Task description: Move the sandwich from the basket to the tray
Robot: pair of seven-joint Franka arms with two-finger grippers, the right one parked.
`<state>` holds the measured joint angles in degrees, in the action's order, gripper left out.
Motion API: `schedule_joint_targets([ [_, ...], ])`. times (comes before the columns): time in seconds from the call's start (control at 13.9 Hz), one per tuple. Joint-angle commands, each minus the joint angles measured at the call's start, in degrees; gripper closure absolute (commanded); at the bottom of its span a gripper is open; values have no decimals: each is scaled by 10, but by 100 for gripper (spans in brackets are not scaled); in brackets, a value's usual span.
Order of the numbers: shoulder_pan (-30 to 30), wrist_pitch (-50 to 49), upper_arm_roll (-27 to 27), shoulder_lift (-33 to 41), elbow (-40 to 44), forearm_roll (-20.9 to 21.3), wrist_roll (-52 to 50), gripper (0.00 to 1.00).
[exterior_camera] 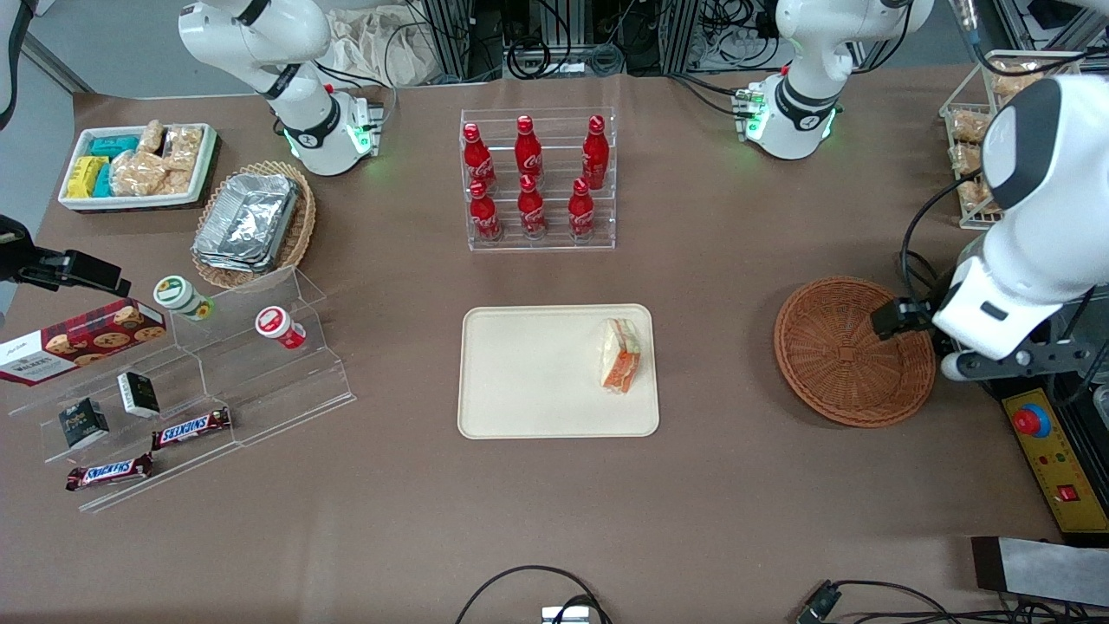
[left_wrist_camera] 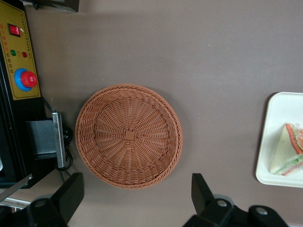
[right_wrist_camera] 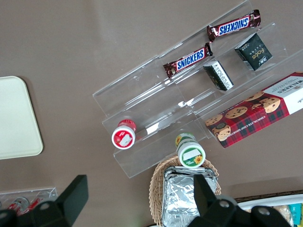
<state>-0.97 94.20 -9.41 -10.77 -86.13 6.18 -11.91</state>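
Note:
The sandwich [exterior_camera: 620, 355] lies on the cream tray [exterior_camera: 537, 381], near the tray's short edge toward the working arm's end; it also shows in the left wrist view [left_wrist_camera: 288, 151], on the tray's corner [left_wrist_camera: 279, 113]. The round reddish-brown basket [exterior_camera: 845, 355] stands empty beside the tray, toward the working arm's end, and shows whole in the left wrist view [left_wrist_camera: 129, 135]. My left gripper [exterior_camera: 897, 318] hangs above the basket's edge on the working arm's side. In the wrist view the gripper [left_wrist_camera: 136, 198] is open and empty, its fingers [left_wrist_camera: 71, 194] wide apart.
A rack of red cola bottles [exterior_camera: 537, 178] stands farther from the front camera than the tray. A control box with a red button [exterior_camera: 1031, 422] sits beside the basket. A wire rack of snacks [exterior_camera: 979, 130], an acrylic stand [exterior_camera: 217, 381] and an oval foil basket [exterior_camera: 251, 221] stand around.

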Motion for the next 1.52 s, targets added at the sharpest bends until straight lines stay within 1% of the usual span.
schedule_joint_targets([
  [0.0, -6, -2, 21, 58, -40, -23, 50, 0],
  [0.14, -6, -13, 38, 88, -53, -23, 78, 0],
  [0.29, -7, -36, 42, 108, -51, -21, 93, 0],
  [0.43, -1, -53, 64, 125, -48, -22, 110, 0],
  [0.65, -1, -95, 75, 138, -41, -21, 179, 0],
  [0.79, 5, -119, 74, 145, -34, -26, 175, 0],
  [0.94, 9, -118, 74, 144, -35, -49, 139, 0],
  [1.08, 17, -115, 74, 143, -37, -53, 111, 0],
  [1.44, 19, -115, 74, 145, -39, -68, 111, 0],
])
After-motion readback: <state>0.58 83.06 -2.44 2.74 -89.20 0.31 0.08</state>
